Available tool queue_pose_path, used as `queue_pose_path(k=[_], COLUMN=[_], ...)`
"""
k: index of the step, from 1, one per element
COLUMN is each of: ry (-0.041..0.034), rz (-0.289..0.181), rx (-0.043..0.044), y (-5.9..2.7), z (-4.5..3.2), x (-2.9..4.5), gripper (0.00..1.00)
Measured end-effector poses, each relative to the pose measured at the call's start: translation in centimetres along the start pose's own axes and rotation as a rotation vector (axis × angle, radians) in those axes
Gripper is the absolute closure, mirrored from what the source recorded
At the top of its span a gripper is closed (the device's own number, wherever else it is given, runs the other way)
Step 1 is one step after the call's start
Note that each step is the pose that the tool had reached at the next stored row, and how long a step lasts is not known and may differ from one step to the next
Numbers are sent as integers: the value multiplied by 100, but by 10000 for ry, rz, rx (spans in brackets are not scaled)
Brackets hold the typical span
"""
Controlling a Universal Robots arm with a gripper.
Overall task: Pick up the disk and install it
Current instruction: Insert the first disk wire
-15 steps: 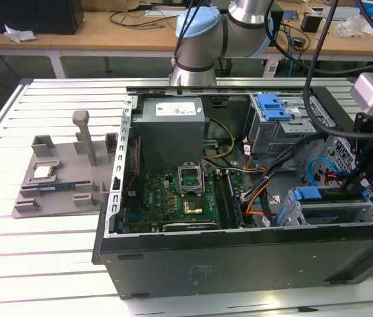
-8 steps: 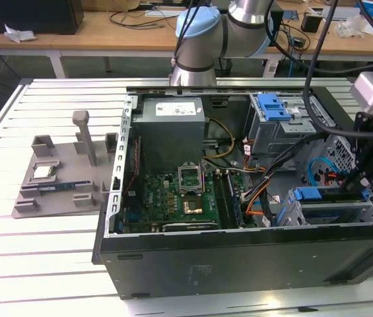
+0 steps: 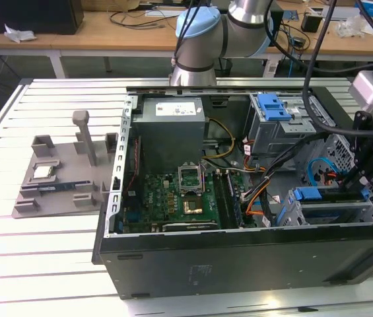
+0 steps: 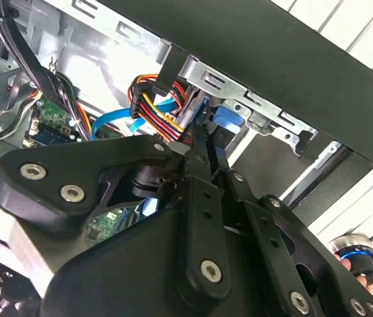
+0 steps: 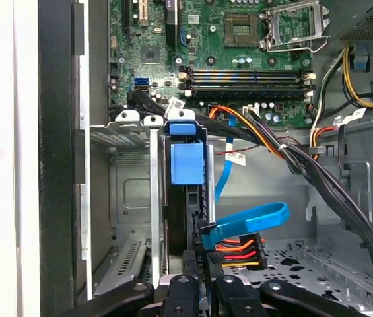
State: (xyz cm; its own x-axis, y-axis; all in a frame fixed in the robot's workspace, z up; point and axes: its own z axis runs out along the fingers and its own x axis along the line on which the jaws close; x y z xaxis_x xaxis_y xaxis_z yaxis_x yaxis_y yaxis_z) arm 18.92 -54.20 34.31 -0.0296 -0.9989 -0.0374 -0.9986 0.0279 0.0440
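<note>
My gripper is clamped on the disk, edge-on in its bay, long axis running straight ahead.

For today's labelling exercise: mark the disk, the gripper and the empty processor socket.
disk [image 5: 187,162], first wrist view, on its blue carrier tab.
gripper [image 5: 198,289], first wrist view, between its fingertips.
processor socket [image 3: 191,176], exterior view, on its metal frame.

The arm's blue-capped elbow joint stands behind the open computer case, beyond its far wall. The black tool hangs over the case's end at the exterior view's right, reaching down into the drive bay. In the first wrist view its fingers sit close together around a thin dark edge.
</note>
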Motion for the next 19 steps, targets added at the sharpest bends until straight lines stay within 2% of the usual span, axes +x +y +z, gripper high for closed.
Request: queue_pose_path(k=[6, 11, 14, 15, 17, 19], ry=[-1, 13, -15, -4, 2, 1], rz=[0, 1, 2, 3, 5, 5], rx=[-6, -48, -55, -51, -51, -51], y=[-2, -4, -4, -4, -3, 2], z=[33, 82, 96, 92, 69, -49], x=[1, 3, 3, 3, 3, -10], gripper=[83, 83, 82, 76, 76, 76])
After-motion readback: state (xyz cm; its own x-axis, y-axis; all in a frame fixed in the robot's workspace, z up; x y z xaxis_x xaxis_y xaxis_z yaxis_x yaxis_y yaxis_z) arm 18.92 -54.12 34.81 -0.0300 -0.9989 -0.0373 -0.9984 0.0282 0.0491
